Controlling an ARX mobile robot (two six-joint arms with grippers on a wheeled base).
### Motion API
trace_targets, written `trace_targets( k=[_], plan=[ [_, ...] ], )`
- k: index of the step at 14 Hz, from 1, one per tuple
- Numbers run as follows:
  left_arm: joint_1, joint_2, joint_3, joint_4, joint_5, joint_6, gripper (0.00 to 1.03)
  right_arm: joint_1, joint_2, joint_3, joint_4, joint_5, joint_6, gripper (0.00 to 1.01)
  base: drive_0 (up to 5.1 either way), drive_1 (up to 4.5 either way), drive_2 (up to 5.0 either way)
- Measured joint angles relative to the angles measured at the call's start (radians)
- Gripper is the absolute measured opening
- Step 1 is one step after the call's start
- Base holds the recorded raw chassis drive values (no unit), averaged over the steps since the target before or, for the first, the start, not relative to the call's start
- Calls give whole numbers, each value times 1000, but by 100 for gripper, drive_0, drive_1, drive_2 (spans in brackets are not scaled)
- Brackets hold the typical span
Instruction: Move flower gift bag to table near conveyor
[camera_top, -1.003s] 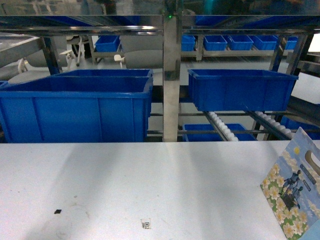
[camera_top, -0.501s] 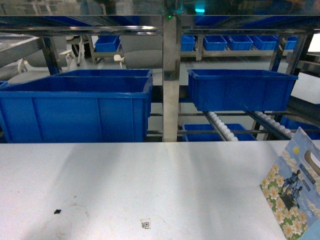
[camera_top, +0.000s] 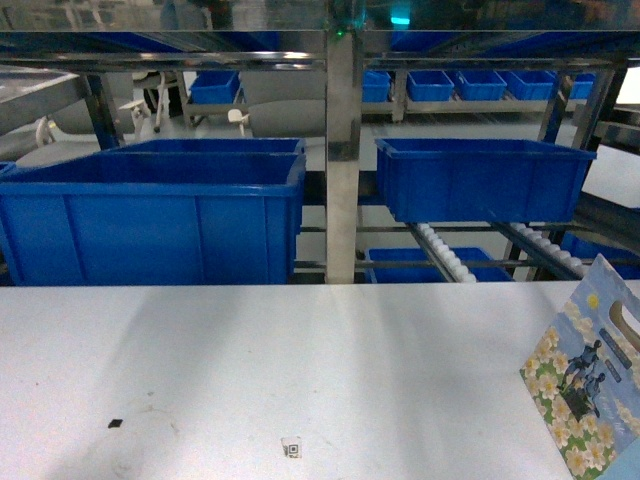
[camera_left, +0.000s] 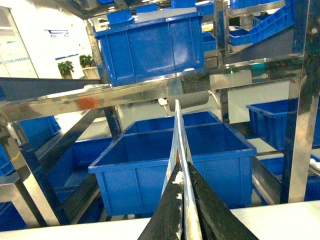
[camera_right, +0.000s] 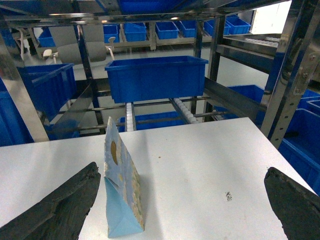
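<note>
The bag (camera_top: 590, 375) stands upright on the table (camera_top: 300, 370) at its right edge, near the conveyor (camera_top: 445, 255); the right gripper (camera_right: 182, 205) is spread wide, its fingers (camera_right: 55, 205) apart from the bag; the left gripper (camera_left: 184, 210) is pressed closed on a second flower gift bag, seen edge-on; blue bins (camera_top: 150, 215) sit behind.

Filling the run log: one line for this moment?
bag: upright on table, free | right gripper: open, in front of bag | left gripper: shut, by rack
</note>
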Motion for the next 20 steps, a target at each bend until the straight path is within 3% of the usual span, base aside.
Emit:
trace_targets(
  k=[2,4,7,9,11,13,16,20],
  plan=[
    [-16,10,-1,23,-25,-2,2,0,0,0,0,0,-2,98,0,0,0],
    [-149,121,-24,159,-157,-12,2,0,0,0,0,0,-2,98,0,0,0],
    [-295,443,-26,441,-330,-62,2,0,0,0,0,0,-2,98,0,0,0],
    [-311,527,-10,507,-359,-69,2,0,0,0,0,0,-2,98,0,0,0],
    [-340,798,72,704,-429,-95,2,0,0,0,0,0,-2,98,0,0,0],
    [-345,1024,123,848,-462,-114,2,0,0,0,0,0,-2,98,0,0,0],
    [-280,1191,148,858,-448,-145,2,0,0,0,0,0,-2,98,0,0,0],
    [-187,1344,150,856,-378,-191,2,0,0,0,0,0,-2,98,0,0,0]
  ],
)
